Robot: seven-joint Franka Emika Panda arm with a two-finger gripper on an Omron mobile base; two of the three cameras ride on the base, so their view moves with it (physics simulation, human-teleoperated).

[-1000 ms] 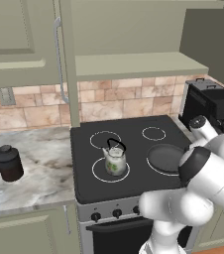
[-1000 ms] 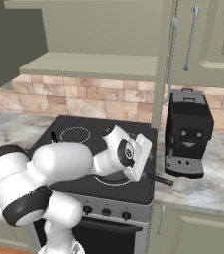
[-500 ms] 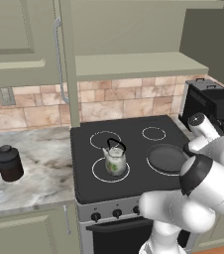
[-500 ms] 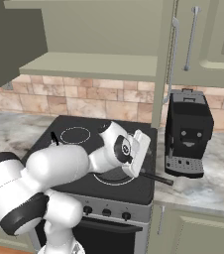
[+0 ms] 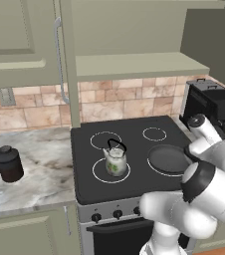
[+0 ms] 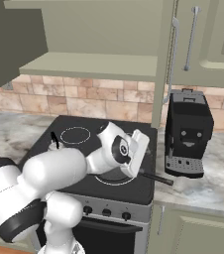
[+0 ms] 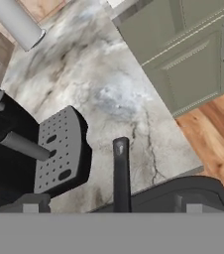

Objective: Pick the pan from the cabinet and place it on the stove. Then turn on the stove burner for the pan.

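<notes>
The pan sits on the stove's largest ring, its handle pointing away between the released gripper's spread fingers

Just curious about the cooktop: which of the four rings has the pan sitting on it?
The front right ring, the widest: the pan covers it. The kettle sits on the front left ring; both back rings are bare.

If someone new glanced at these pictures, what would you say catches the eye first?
Probably the bulky white arm bent low across the stove, its jaws open by the pan's handle. Next, the dark pan sitting on the front right ring, and the small green-patterned kettle on the front left ring.
</notes>
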